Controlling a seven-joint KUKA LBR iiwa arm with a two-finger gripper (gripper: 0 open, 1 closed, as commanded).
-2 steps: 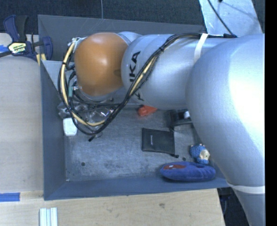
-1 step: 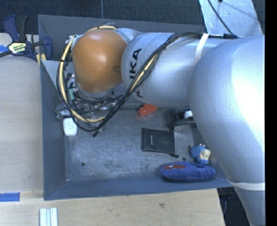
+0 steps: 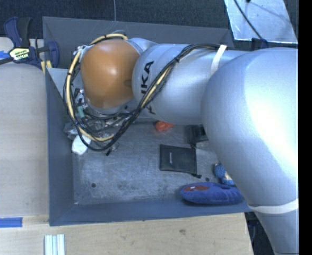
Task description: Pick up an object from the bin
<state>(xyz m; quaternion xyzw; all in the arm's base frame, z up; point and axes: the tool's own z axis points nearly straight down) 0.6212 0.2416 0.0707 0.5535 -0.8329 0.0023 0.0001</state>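
Grey bin [image 3: 60, 195]: metal with sloped walls. The floor is bare at the near left, and loose things lie along the right half.
Arm [image 3: 241, 105]: it enters from the right and lies across the far half of the bin. Its orange cover [image 3: 107, 70] sits over the far-left corner, ringed by cables [image 3: 92, 134].
Gripper [image 3: 96, 124]: it is tucked low under the orange cover, close to the left wall. You cannot tell whether it is open or closed, because the wrist and the cable loop hide its end.
Nearest thing: a white lump [image 3: 78, 145] on the floor at the foot of the left wall, just beside the cable loop. It looks like the likeliest pick, but the view does not confirm that.
Other things: a black flat card [image 3: 177, 158] mid-floor, an orange bit [image 3: 164, 125] beside the arm, and a blue soft thing [image 3: 211, 194] against the near wall. All lie well apart from the gripper.
Step in hand: by the look of it, you are settling over the far-left corner for a grasp.
Doing it well: come straight down and keep the wrist off the sloped wall. Centre on the lump before you close, since a thing lying against a wall tends to slide along it.
Watch for: the slack cables brushing the lump aside or catching on the wall.
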